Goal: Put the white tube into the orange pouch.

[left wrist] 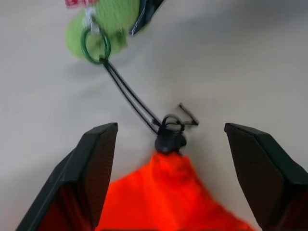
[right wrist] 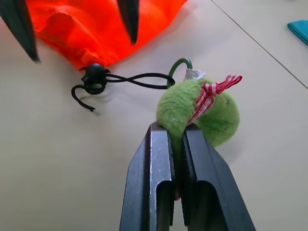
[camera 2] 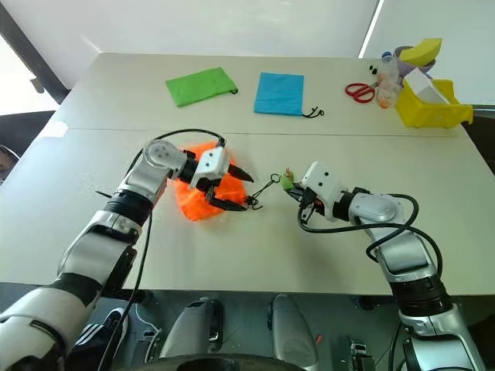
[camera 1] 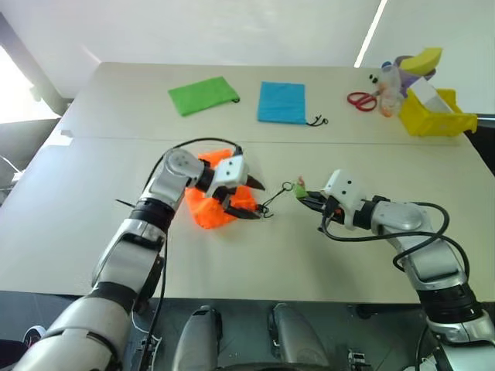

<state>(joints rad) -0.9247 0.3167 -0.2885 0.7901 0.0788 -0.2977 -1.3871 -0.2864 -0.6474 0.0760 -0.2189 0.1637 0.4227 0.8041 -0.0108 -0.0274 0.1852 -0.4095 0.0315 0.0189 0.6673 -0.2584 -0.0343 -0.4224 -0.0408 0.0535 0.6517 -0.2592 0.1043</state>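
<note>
The orange pouch (camera 1: 215, 202) lies bunched on the beige table (camera 1: 93, 232), toward the robot's left, and serves as the landmark here. Beyond it, toward the far edge, a green pouch (camera 1: 203, 95) lies flat, and to the right of that a blue pouch (camera 1: 282, 102) with a short black cord. The left gripper (camera 1: 249, 199) hangs over the right-hand end of the orange pouch with its two black fingers (left wrist: 96, 163) spread wide on either side of the gathered neck, gripping nothing. From that neck a black cord lock (left wrist: 169, 142) sits against the fabric, and a black cord (right wrist: 137, 80) runs out to the right over the table to a green ring on a fuzzy green tab (right wrist: 202, 111) tied with a red-and-white checked ribbon (right wrist: 211, 94). The right gripper (right wrist: 178, 139), to the right of the pouch, is clamped on that fuzzy tab, its jaws pressed together around the lower edge. The pouch looks lumpy, yet whether the white tube is inside it cannot be told from these views. Far to the right of the pouch, at the back corner, red-handled scissors (camera 1: 361, 100) lie beside a clear bottle (camera 1: 389, 91) and a yellow bin (camera 1: 435, 116).
</note>
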